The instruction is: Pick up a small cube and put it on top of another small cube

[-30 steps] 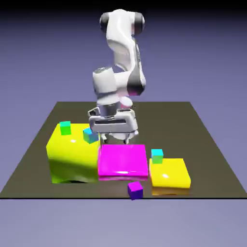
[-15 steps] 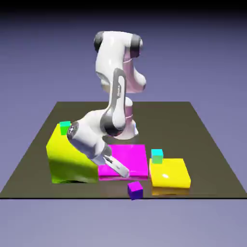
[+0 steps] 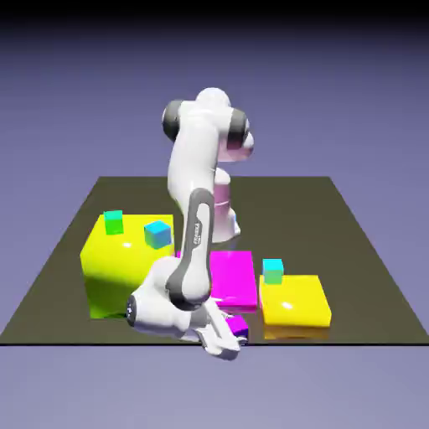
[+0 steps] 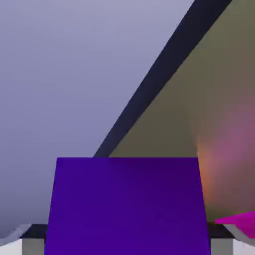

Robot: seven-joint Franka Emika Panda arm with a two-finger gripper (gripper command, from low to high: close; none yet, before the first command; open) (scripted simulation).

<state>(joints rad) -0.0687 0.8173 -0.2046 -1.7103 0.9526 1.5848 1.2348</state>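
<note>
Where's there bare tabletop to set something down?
Open: the dark table behind the yellow block, out to the exterior view's right edge; also the strip left of the lime block. Crowded: the front edge, where the gripper grips the purple cube by the magenta block.

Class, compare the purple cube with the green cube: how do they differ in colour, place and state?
The purple cube is deep violet, while the green cube is bright green. The purple cube is at the table's near edge; the green cube sits on the tall yellow-green block. The purple cube is gripped by the hand, whereas the green cube is ungripped. Both are small cubes.
</note>
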